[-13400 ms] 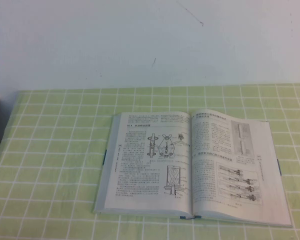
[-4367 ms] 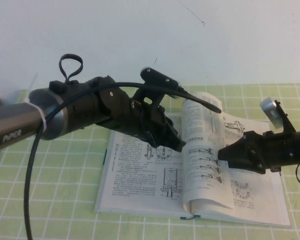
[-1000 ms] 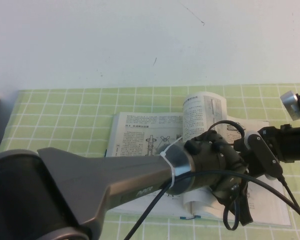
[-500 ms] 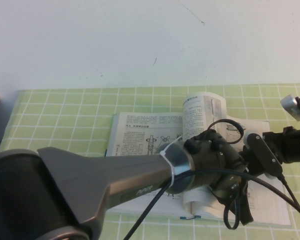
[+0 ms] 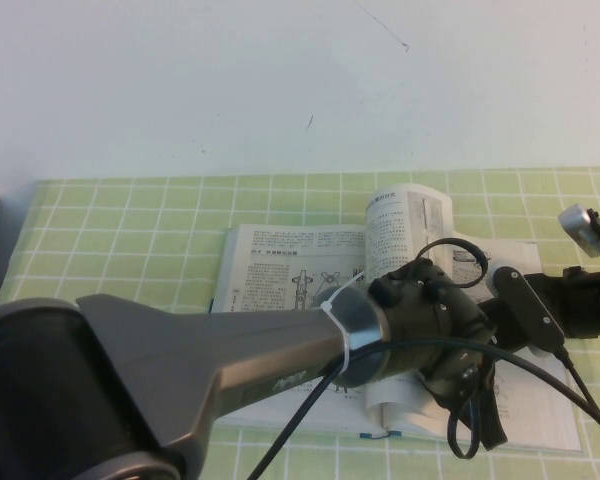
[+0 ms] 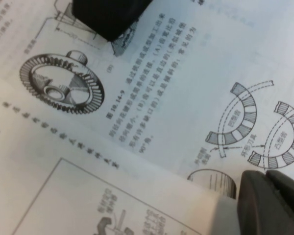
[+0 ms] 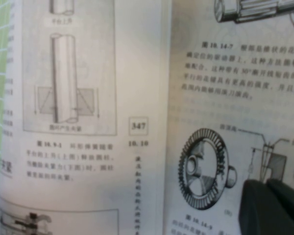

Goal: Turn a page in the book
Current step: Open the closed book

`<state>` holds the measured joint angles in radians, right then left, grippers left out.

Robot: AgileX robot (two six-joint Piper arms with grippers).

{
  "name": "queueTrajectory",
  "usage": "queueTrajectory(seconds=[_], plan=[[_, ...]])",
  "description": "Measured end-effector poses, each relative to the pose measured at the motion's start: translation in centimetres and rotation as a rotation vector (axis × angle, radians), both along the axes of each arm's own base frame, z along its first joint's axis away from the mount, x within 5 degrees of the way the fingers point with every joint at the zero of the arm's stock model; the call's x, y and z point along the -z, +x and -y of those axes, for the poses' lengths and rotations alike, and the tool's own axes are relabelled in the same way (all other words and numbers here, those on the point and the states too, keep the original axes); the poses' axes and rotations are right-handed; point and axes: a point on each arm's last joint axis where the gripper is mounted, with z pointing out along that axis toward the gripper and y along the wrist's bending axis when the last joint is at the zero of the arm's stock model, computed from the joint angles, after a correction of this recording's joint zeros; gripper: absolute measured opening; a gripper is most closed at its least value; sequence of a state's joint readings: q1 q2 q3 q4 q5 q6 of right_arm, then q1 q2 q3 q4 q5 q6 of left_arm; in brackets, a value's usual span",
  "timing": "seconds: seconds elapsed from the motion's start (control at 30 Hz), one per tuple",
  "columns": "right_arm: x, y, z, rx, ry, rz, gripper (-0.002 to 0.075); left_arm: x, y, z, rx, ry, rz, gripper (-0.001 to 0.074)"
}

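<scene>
The book [image 5: 280, 262] lies open on the green checked cloth. The page [image 5: 405, 225] stands up, curled, near the spine, with its text and tall grey photo facing me. It also shows in the left wrist view [image 6: 54, 196] and the right wrist view [image 7: 68, 73], where it overlaps a sheet with gear drawings [image 6: 186, 88]. My left arm's wrist [image 5: 430, 320] hangs over the book's right half and hides its gripper there. The left gripper [image 6: 272, 203] is shut, right at the page's edge. My right gripper [image 7: 274, 205] is shut, low over the gear sheet; its tip also shows in the left wrist view [image 6: 108, 14].
My left arm [image 5: 180, 370] crosses the foreground and covers much of the book's left page. My right arm [image 5: 580, 300] reaches in from the right edge. The green checked cloth [image 5: 110, 230] shows to the left of and behind the book. A white wall stands behind.
The right arm has moved in over the book and lower. The left arm has moved a long way. The page now stands up.
</scene>
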<state>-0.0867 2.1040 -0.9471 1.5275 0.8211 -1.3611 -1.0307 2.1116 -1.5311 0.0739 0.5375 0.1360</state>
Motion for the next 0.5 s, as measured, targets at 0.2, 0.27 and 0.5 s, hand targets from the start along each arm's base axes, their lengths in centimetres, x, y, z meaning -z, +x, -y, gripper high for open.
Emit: queueTrajectory(seconds=[0.2, 0.27, 0.5], plan=[[0.0, -0.1, 0.0, -0.007, 0.001, -0.010, -0.0002, -0.3, 0.4, -0.6, -0.084, 0.037, 0.012, -0.0004], [0.0, -0.1, 0.0, -0.009, 0.002, -0.013, -0.0002, -0.7, 0.5, -0.9, -0.112, 0.063, 0.032, -0.0004], [0.0, -0.1, 0.0, -0.011, 0.003, -0.020, -0.0002, -2.6, 1.3, -2.4, -0.205, 0.141, 0.131, -0.0004]])
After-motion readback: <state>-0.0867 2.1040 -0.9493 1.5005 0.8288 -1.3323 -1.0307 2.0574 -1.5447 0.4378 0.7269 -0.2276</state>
